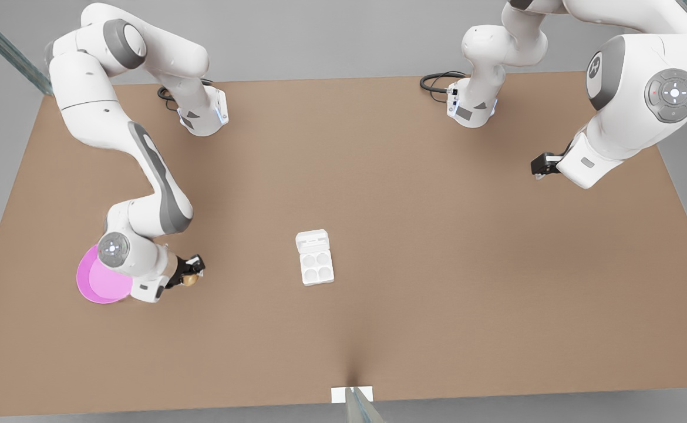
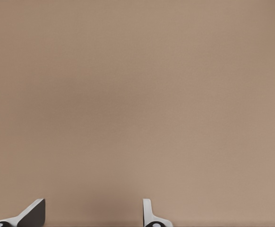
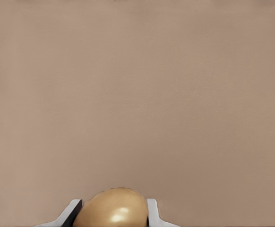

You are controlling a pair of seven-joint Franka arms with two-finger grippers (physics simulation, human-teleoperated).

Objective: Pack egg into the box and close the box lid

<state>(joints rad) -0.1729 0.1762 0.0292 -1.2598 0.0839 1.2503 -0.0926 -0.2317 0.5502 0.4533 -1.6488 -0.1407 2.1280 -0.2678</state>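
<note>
Right fingers (image 3: 152, 210): pressed against both sides of the egg (image 3: 111, 208), pinching it.
Right gripper (image 1: 191, 273): well to the front view's left of the box (image 1: 316, 266), just beside the pink plate (image 1: 94, 285), over bare table (image 1: 437, 264).
Left fingers (image 2: 149, 213): spread apart with nothing between them.
Left gripper (image 1: 540, 166): far from the box, toward the front view's upper right; this arm waits.
Box: lies mid-table, all four cups empty.
Box lid (image 1: 312, 241): folded open flat at the box's far end.
Done: egg grasped and off the plate, as I judge it.
Left: carry to the box, seat in a cup, release, swing the lid shut.
Hidden: part of the plate under the right wrist; egg's lower part cut off in the right wrist view.
</note>
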